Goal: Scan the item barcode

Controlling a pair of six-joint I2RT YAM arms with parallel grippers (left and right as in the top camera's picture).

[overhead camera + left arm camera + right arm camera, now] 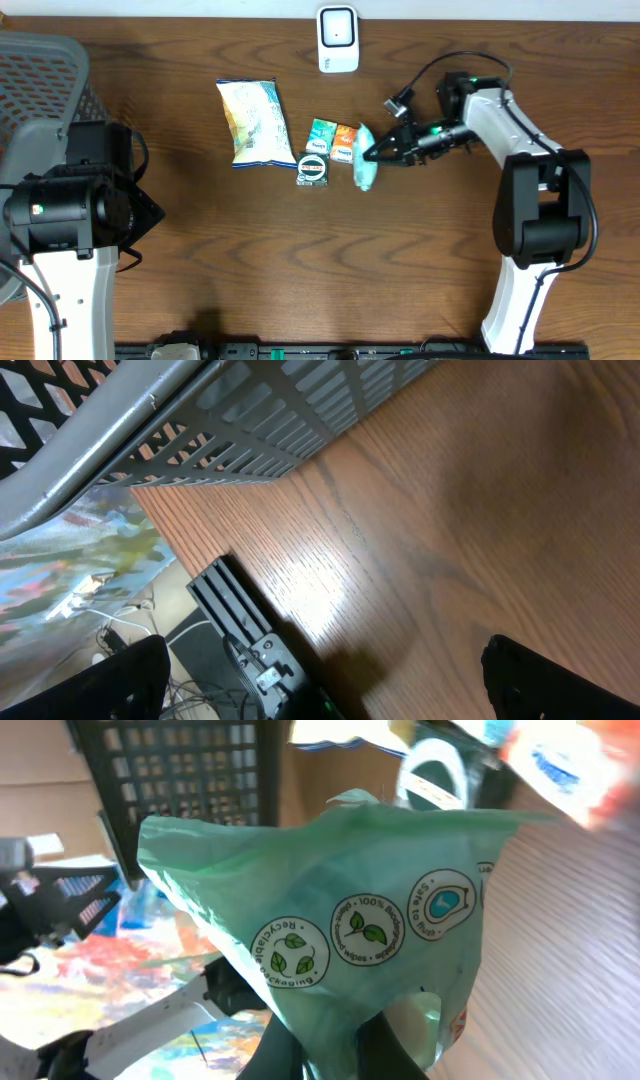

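The left fingers (105,680) show only as two dark, blurred lumps cut off at the lower corners of their own wrist view. From overhead the left arm (70,210) hides them and covers part of the grey basket (40,70), which is itself cropped by the left edge. In the right wrist view the green pouch (340,930) covers the tips of the right fingers (285,1055) and part of the dark green packet behind it, the orange-and-white packet (570,760) is a washed-out blur cut by the top right corner, and from overhead the print on the small packets (322,135) is too small to read.
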